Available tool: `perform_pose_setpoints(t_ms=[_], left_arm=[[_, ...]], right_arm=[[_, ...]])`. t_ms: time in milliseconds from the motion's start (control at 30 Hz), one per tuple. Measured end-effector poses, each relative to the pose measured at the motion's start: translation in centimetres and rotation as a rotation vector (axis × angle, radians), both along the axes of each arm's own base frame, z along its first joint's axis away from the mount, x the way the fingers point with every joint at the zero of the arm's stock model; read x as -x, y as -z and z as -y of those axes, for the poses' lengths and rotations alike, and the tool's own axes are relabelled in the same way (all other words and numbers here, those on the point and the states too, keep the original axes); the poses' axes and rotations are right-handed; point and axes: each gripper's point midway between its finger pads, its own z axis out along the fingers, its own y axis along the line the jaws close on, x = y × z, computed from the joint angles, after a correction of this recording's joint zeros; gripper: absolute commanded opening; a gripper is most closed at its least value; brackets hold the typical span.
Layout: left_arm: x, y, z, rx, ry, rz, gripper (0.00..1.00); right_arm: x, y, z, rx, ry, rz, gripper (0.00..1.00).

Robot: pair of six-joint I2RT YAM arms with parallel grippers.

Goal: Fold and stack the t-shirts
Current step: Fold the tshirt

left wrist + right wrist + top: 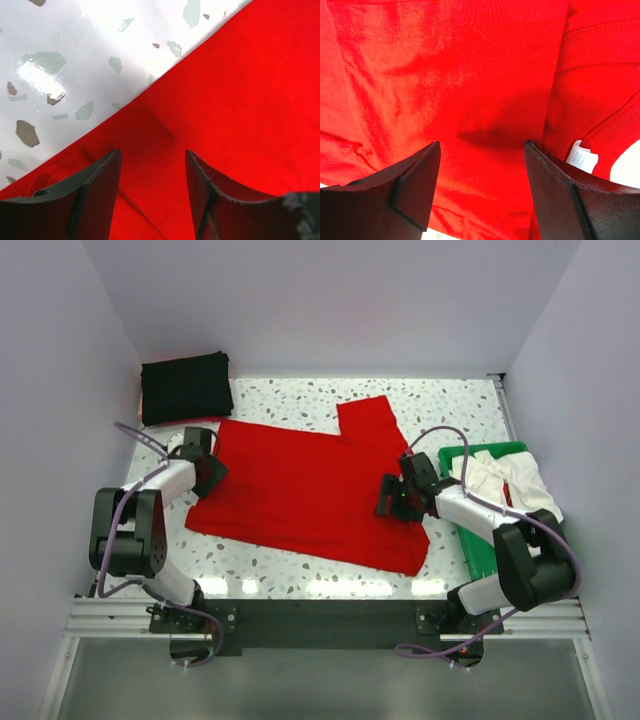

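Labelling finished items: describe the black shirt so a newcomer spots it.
Look at the far left corner of the table. The black shirt lies there, beyond the spread red shirt. Alone it is dark and folded square; the whitish shirt sits crumpled in the tray, right.

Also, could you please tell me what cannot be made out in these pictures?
- Top view: the whitish t-shirt in the green tray is partly hidden by the right arm.
- Top view: the black t-shirt is too dark to count its folds.
- Right wrist view: print on the neck label of the red t-shirt is too small to read.
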Motion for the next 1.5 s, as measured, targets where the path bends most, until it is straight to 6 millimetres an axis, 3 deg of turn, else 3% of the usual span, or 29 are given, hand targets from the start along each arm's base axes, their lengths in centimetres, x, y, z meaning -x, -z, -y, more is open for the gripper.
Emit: perform_pose_setpoints(t_ms=[133,333,500,867,933,1167,1500], left_arm=[[0.5,-2.4,-0.3,-0.010,0.001,0.058,0.66],[1.1,-5.8,-0.9,-0.024,-0.012,0.146,0.49],[2.5,-4.1,-1.4,-0.044,-0.041,0.079,0.40],[4.5,0.8,-2.3,-0.076,-0.113,-0.094,0.41],[4.4,0.7,-2.4,-0.077,-0.120,-0.091,0.40],[4.5,0.8,-2.6,-0.087,-0.131,-0.097,0.14],[4.8,-0.5,-2.6,-0.085,-0.127,-0.081,0.03]], right_arm=[[0.0,-0.1,0.0,0.000,0.000,0.005,0.72],[-0.1,-0.6,0.0,-0.006,-0.001,0.021,0.72],[0.1,-0.4,0.0,-0.005,-0.003,0.015,0.72],[0.3,-0.1,0.1,-0.004,-0.004,0.010,0.72],[0.3,-0.1,0.1,-0.005,-0.005,0.011,0.72],[0.3,-0.1,-0.1,-0.013,-0.010,0.015,0.72],[0.3,-0.1,-0.3,-0.024,-0.019,0.017,0.72]])
